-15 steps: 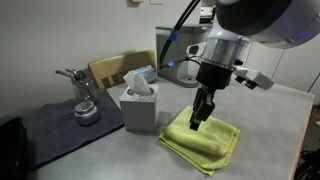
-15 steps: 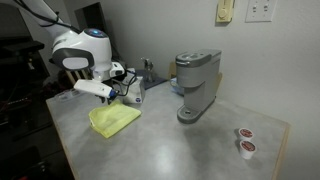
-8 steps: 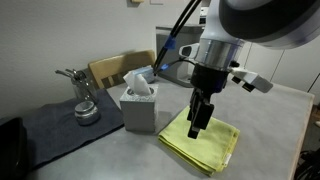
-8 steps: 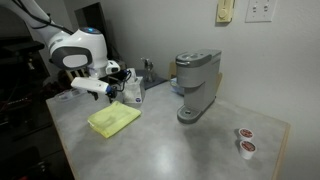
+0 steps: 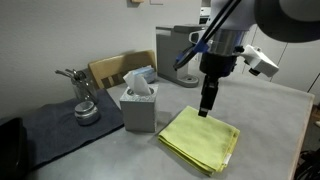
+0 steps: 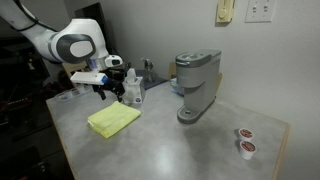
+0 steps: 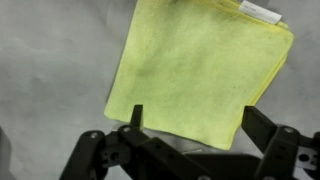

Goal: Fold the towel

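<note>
The towel (image 5: 200, 138) is found lying flat on the grey table (image 5: 275, 125), just beside the tissue box (image 5: 139, 108) and apart from the dark cloth mat (image 5: 50, 125). In the wrist view stacked edges are shown along one side of the towel (image 7: 195, 70) (so it is judged to be doubled over at least once). The gripper (image 5: 205, 108) is held above the cloth, clear of it, with its fingers (image 7: 136, 118) spread and nothing between them.

If a further fold is wanted, the approach should be made straight down at a free corner, well away from the tissue box. All layers should be pinched together, not the top sheet alone. The edge should be lifted only a little, carried across to the opposite side, and released once the borders are matched, so that no crease is dragged into the soft fabric.
</note>
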{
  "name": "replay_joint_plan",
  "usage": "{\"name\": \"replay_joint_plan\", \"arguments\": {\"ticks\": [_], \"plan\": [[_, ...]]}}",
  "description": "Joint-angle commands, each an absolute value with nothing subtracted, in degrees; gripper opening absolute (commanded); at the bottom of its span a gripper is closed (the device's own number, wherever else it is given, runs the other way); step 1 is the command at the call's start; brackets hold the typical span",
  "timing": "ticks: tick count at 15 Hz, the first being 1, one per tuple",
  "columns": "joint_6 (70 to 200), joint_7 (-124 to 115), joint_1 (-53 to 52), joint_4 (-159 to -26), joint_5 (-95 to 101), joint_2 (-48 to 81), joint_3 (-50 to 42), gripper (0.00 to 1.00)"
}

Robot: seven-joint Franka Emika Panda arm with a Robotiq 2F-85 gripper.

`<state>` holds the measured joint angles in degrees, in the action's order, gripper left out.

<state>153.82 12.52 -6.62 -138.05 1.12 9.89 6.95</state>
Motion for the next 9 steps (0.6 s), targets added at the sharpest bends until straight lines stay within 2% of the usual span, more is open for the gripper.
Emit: {"name": "replay_joint_plan", "arguments": {"ticks": [1, 6, 9], "plan": [[148.9, 6.88, -6.81, -140.38, 5.21, 4.1, 5.89, 1.0], [142.3, 9.18, -6.36, -140.65, 3.13, -1.0, 6.51, 1.0], [143.04, 7.92, -6.57, -139.28, 3.73, 0.28, 6.46, 1.0]]}}
